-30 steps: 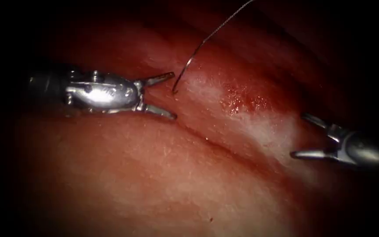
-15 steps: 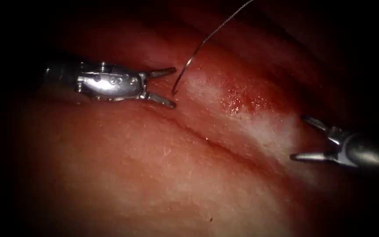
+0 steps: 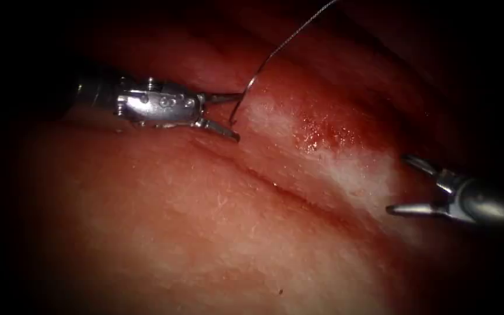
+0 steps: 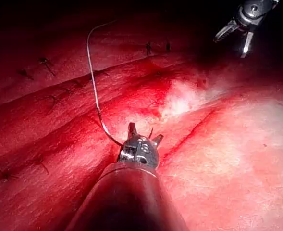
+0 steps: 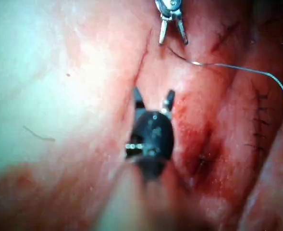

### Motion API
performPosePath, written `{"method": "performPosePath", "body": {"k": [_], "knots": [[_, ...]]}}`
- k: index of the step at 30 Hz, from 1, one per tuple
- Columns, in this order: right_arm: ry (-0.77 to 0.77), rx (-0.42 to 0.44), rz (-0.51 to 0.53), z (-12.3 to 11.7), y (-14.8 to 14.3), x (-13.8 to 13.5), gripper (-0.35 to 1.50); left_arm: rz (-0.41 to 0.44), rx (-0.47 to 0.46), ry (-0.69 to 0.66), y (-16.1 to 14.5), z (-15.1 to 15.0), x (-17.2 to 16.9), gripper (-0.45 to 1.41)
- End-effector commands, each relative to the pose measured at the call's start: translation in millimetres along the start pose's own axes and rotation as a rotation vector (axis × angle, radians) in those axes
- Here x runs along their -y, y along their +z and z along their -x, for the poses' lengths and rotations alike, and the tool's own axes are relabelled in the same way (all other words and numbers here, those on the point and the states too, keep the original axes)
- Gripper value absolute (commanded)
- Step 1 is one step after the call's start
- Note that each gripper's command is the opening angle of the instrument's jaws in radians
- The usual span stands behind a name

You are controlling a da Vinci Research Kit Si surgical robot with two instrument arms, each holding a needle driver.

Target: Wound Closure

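1. While spread either side of the needle (image 3: pixel 249 90), grips nothing: left tool (image 3: pixel 237 116), jaws open, one tip above the curve, one below, closer in than a second ago.
2. Needle lying free on the tissue (image 3: pixel 205 233), tip showing, just right of the cut (image 3: pixel 287 192), near its upper end; thread (image 3: pixel 298 32) trailing up and away.
3. Judged step: taking hold of the needle. Best to close squarely across the curve, clear of the tissue surface, without bending or twisting it.
4. Right tool (image 3: pixel 401 184) well apart on the right of the cut, jaws wide, empty.
5. Red fluid (image 3: pixel 322 137) between the tools, beside a pale patch.
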Motion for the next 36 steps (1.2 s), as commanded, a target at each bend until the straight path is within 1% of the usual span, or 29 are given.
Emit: {"method": "performPosePath", "body": {"k": [1,5,7,9,11,16,18,19,21,22,23,24,28,30,31,33,36], "knots": [[0.0,-0.002,-0.002,0.4,0.8,0.3,0.87,-0.004,0.004,-0.002,1.0,0.1,0.0,0.57],[0.0,-0.002,-0.003,0.4,0.8,0.3,0.87,-0.004,0.017,-0.004,1.5,0.1,0.1,0.57],[0.0,-0.002,-0.003,0.4,0.8,0.3,0.87,0.0,0.031,-0.005,1.7,0.0,0.2,0.53],[0.0,-0.002,-0.003,0.4,0.7,0.3,0.87,0.002,0.036,-0.006,1.8,0.0,0.3,0.48],[0.0,-0.002,-0.003,0.4,0.7,0.3,0.87,0.001,0.036,-0.007,1.9,-0.1,0.3,0.36],[0.0,-0.002,-0.004,0.4,0.7,0.3,0.87,0.0,0.037,-0.008,2.0,-0.1,0.5,0.25],[0.0,-0.002,-0.003,0.4,0.7,0.3,0.85,0.0,0.036,-0.008,2.0,-0.1,0.5,0.16],[0.0,-0.002,-0.003,0.4,0.7,0.3,0.85,0.0,0.036,-0.008,2.0,-0.1,0.6,0.11],[0.0,-0.002,-0.004,0.4,0.7,0.3,0.85,0.0,0.036,-0.031,2.0,-0.1,0.6,-0.09],[0.0,-0.002,-0.004,0.4,0.7,0.3,0.85,0.0,0.035,-0.042,1.9,0.0,0.6,-0.21],[0.0,-0.002,-0.004,0.4,0.7,0.4,0.85,0.001,0.035,-0.042,1.8,0.0,0.5,-0.39],[0.0,-0.002,-0.004,0.4,0.7,0.3,0.85,0.002,0.034,-0.047,1.7,0.0,0.5,-0.45],[0.0,-0.002,-0.004,0.4,0.7,0.4,0.83,0.0,0.036,-0.046,0.9,-0.1,0.3,-0.45],[0.001,-0.005,-0.002,0.4,0.7,0.3,0.83,-0.016,0.023,-0.046,0.3,-0.2,-0.1,-0.45],[0.007,-0.004,-0.002,0.4,0.7,0.4,0.8,-0.024,0.021,-0.052,0.1,-0.3,-0.3,-0.45],[0.049,-0.005,-0.001,0.4,0.7,0.4,0.77,-0.044,0.008,-0.041,-0.5,-0.6,-0.8,-0.45],[0.145,-0.002,0.002,0.3,0.8,0.5,0.65,-0.073,-0.026,-0.01,-1.2,-1.1,-1.8,-0.45]]}}
